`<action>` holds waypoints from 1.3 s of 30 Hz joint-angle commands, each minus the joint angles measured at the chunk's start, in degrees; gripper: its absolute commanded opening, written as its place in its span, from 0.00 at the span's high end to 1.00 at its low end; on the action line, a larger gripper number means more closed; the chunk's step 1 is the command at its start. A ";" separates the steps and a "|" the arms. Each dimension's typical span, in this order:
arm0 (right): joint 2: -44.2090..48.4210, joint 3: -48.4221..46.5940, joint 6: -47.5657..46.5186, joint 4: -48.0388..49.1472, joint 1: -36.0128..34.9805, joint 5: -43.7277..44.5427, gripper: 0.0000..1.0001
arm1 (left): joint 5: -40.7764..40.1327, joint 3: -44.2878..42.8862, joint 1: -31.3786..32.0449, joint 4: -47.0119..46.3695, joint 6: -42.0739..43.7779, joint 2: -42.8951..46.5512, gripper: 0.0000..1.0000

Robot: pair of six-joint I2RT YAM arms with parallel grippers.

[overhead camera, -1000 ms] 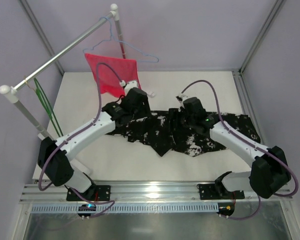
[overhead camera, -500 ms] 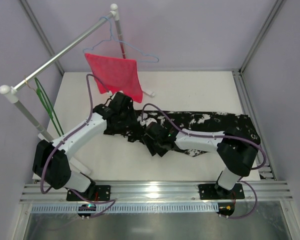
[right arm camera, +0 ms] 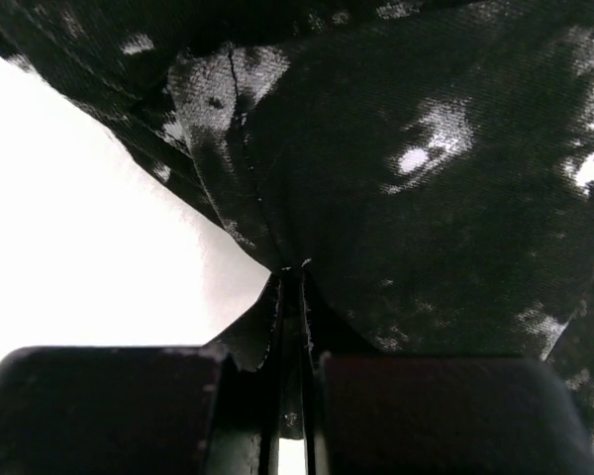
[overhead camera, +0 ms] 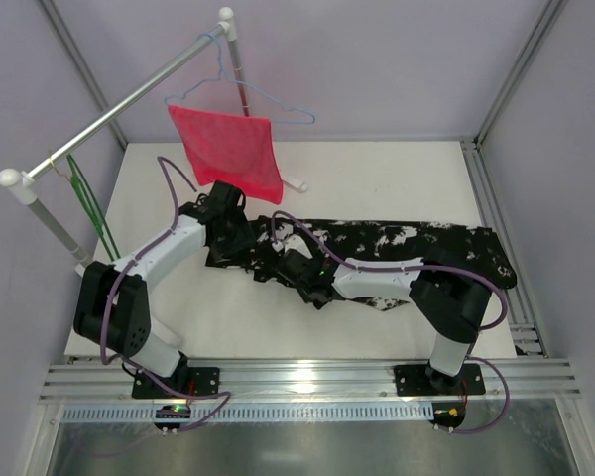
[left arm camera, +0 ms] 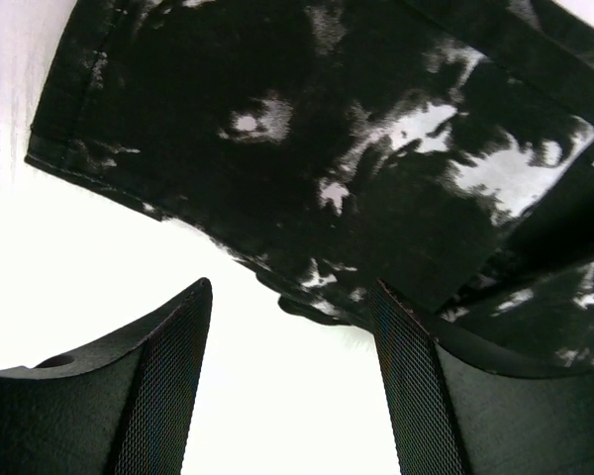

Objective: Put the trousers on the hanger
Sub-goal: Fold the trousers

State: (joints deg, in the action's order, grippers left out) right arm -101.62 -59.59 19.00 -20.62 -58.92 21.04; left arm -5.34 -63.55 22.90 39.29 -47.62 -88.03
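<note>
trousers [overhead camera: 416, 248] flat on table [overhead camera: 377, 188], hanger [overhead camera: 90, 206] on rail [overhead camera: 109, 117] at left.
we see right gripper [right arm camera: 295, 275] clamped on a thin fold, left gripper [left arm camera: 292, 294] spread apart; so slight a pinch may slip in lifting.

We look down on the whole table [overhead camera: 377, 164] from above and behind; both wrist views sit close over the trousers [overhead camera: 456, 248], which all three share.

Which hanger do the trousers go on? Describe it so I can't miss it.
Find the slanted rail running along the left of the top view. The green hanger hangs near its lower left end. It is bare and bright green, unlike the pale blue hanger at the other end, which carries a red cloth.
</note>
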 commanded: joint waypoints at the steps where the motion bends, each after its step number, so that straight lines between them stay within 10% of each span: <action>1: 0.27 -1.83 0.68 -3.54 -0.06 5.15 0.96 | -1.15 0.09 -0.48 -0.44 0.42 -1.09 0.34; 8: 9.40 -5.01 1.56 -8.03 4.94 1.83 0.96 | -1.78 0.53 -1.45 -1.06 0.68 -1.09 0.33; 20: 22.34 6.23 3.23 -3.11 33.06 -17.34 0.96 | -4.93 2.02 -5.32 -1.41 -1.16 -2.41 0.30; 30: 31.83 15.74 7.89 -4.33 39.14 -22.00 0.46 | -7.57 5.10 -5.76 -4.30 -7.04 -4.60 0.30; 39: 37.81 12.75 6.40 -6.54 39.14 -24.72 0.43 | -6.87 6.42 -5.84 -9.58 -15.13 -8.82 0.33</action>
State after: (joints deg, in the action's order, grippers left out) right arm -66.43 -44.69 25.69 -27.33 -19.86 -1.34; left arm -11.33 -57.67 17.47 33.32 -58.59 -95.55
